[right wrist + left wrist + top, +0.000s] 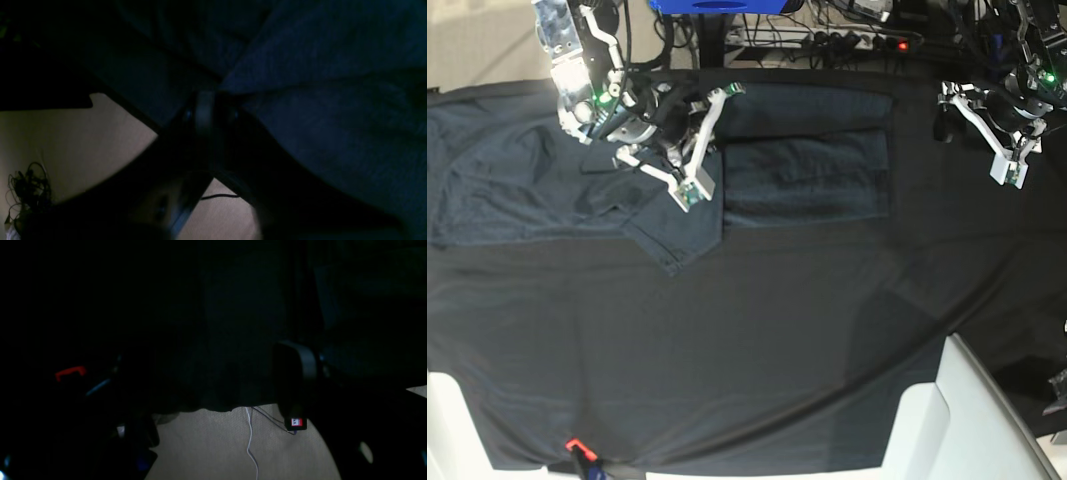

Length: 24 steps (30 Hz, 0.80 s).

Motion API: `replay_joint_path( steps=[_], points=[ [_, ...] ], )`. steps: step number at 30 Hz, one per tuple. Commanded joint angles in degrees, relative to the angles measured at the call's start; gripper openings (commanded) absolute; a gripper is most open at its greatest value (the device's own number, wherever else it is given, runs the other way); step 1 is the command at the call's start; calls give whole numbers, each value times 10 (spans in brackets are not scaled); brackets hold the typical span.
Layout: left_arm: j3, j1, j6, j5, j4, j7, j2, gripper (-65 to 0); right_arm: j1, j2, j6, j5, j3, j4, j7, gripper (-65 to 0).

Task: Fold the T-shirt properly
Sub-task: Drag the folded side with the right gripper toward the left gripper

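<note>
The dark slate-grey T-shirt (517,170) lies across the back left of the black-covered table (747,330). Part of it is folded into a rectangle (807,170), and a loose corner flap (672,245) points toward the front. My right gripper (717,100) is at the shirt's back edge beside that rectangle. In the right wrist view the fingers (204,110) meet, and the shirt's (317,50) folds converge on them, but it is empty above the shirt. My left gripper (947,110) hovers over the back right of the table, away from the shirt. One dark finger (297,373) shows off-centre, and nothing is held.
The black cloth (217,340) hangs over the table's edge above beige floor (206,446) with a white cable (250,440). White furniture (982,420) stands at the front right and front left (447,420). A power strip (847,40) and cables lie behind the table. A red clip (574,445) sits at the front edge.
</note>
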Motion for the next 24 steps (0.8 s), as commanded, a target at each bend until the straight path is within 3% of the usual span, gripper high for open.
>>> replay_joint_path(
  steps=[1,3,5,10,14,19,24],
  points=[
    [-4,1,1,-6,7,-8,-8,-125,4,-2,2,8,-1,12,9,-500],
    [-4,2,1,-6,7,-8,-8,-125,5,-2,2,8,0,20,9,-425],
    [-5,5,1,-6,7,-8,-8,-125,17,0,2,6,1,32,15,-399],
    [-12,36,-1,-7,7,-13,-26,-125,108,-1,2,6,70,-31,15,-401],
    [-85,63,-74,-7,5,-37,-13,-125,211,0,3,6,81,-158,23,-401],
    [-193,67,-74,-5,-9,-35,23,-125,297,2,3,5,80,-314,80,-395],
    [-216,67,-74,-1,-26,-35,25,-125,333,0,3,4,80,-409,134,-395]
  ],
)
